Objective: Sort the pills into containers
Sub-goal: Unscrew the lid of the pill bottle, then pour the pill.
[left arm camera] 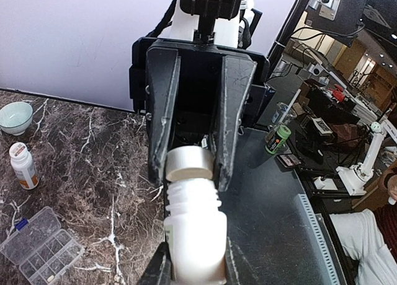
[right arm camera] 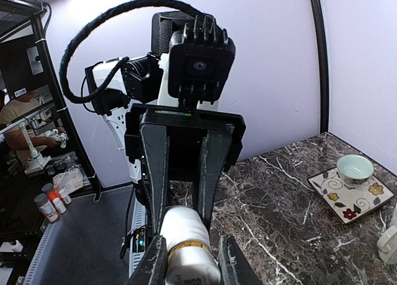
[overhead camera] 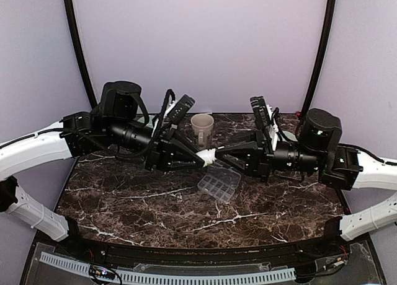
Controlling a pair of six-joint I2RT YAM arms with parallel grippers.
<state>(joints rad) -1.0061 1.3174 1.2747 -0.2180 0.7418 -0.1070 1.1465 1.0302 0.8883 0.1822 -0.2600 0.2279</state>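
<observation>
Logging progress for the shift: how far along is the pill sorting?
Done: no pills clearly in the organizer tray. In hand: left tool clamps one white pill bottle, right tool its removed cap, threads showing. Remaining: pouring, sorting; a second bottle stands untouched.

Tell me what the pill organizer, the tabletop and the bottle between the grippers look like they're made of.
Pill organizer: clear glossy plastic; the marbling shows through it.
Tabletop: dark marble-look stone or laminate, with white veins and a slight sheen.
Bottle: opaque white plastic, smooth, with moulded neck threads.
</observation>
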